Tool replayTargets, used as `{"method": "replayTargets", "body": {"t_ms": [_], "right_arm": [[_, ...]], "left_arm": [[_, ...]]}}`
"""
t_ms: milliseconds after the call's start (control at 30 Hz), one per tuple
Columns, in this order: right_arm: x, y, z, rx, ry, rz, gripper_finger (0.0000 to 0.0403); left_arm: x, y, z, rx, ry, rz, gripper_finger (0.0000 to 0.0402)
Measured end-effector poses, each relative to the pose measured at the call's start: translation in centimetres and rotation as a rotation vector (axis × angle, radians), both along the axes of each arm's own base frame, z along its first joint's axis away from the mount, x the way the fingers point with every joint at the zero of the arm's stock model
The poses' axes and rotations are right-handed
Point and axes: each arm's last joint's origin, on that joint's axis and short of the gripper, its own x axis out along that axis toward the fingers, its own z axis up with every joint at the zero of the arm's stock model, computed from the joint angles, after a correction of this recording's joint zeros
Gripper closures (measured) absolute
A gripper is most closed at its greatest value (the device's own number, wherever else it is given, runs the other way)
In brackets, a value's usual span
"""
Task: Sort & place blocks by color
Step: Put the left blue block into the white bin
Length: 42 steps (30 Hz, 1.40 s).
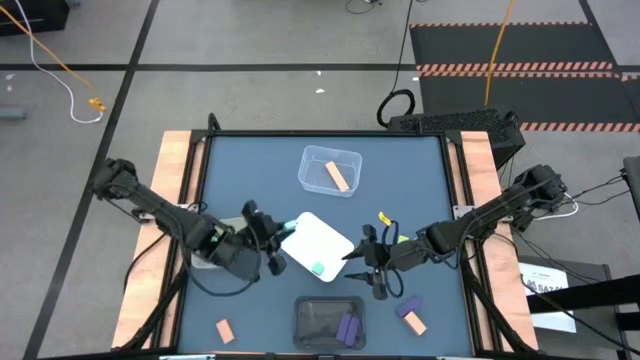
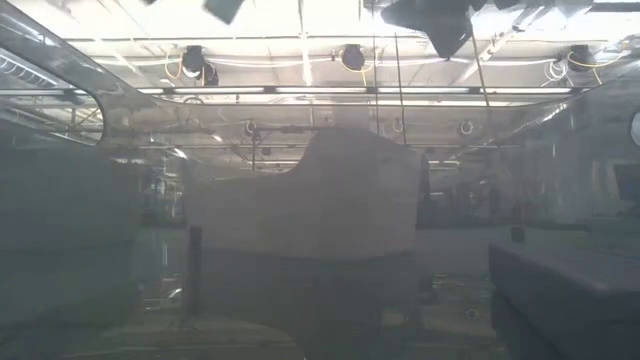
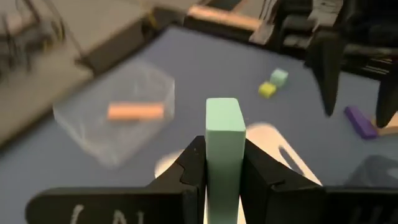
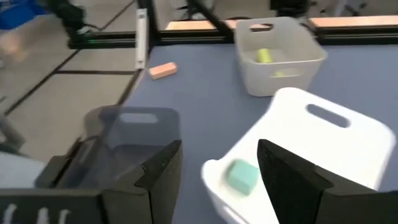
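Mint bar clamped upright in the left gripper, at the white bin's left edge, centre of the high view.

The white bin holds one mint cube; the right gripper hovers at its right edge with jaws spread, holding nothing. The clear bin above centre holds an orange bar. The dark bin at bottom centre holds purple blocks. A grey bin holds a yellow-green piece. Loose orange block lies lower left. The low view is hazy; nothing there is readable.
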Motion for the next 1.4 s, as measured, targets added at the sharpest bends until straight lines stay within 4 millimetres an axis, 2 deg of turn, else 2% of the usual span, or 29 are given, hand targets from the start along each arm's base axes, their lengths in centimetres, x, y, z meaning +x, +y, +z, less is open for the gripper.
{"method": "replayTargets", "body": {"t_ms": [200, 467, 667, 833, 1133, 1233, 1400], "right_arm": [[0.3, -0.9, 0.0, -0.093, -0.023, -0.113, 0.0202], [0.9, -2.9, -0.1, -0.160, -0.013, -0.163, 0.0202], [1.3, -4.1, -0.1, -0.173, -0.009, -0.199, 0.0202], [1.4, -4.6, -0.1, -0.110, -0.006, -0.243, 0.0202], [0.6, -3.9, -1.3, -0.028, 0.128, -0.277, 0.0202], [0.0, -3.6, -1.9, 0.008, 0.199, -0.301, 0.0202], [-1.0, -3.1, -2.8, 0.037, 0.310, -0.332, 0.0202]], "left_arm": [[1.7, 1.5, 1.2, 0.170, -0.020, -0.072, 0.0345], [3.1, 3.5, 0.6, 0.010, 0.004, -0.138, 0.0345], [4.5, 3.6, -1.2, -0.126, 0.042, -0.154, 0.0345], [6.3, 3.6, -4.1, -0.208, 0.127, -0.142, 0.0345], [8.4, 4.3, -8.7, -0.241, 0.254, -0.074, 0.0344], [8.9, 4.8, -9.6, -0.252, 0.270, -0.042, 0.0323], [9.1, 5.2, -9.9, -0.278, 0.280, -0.033, 0.0277]]}}
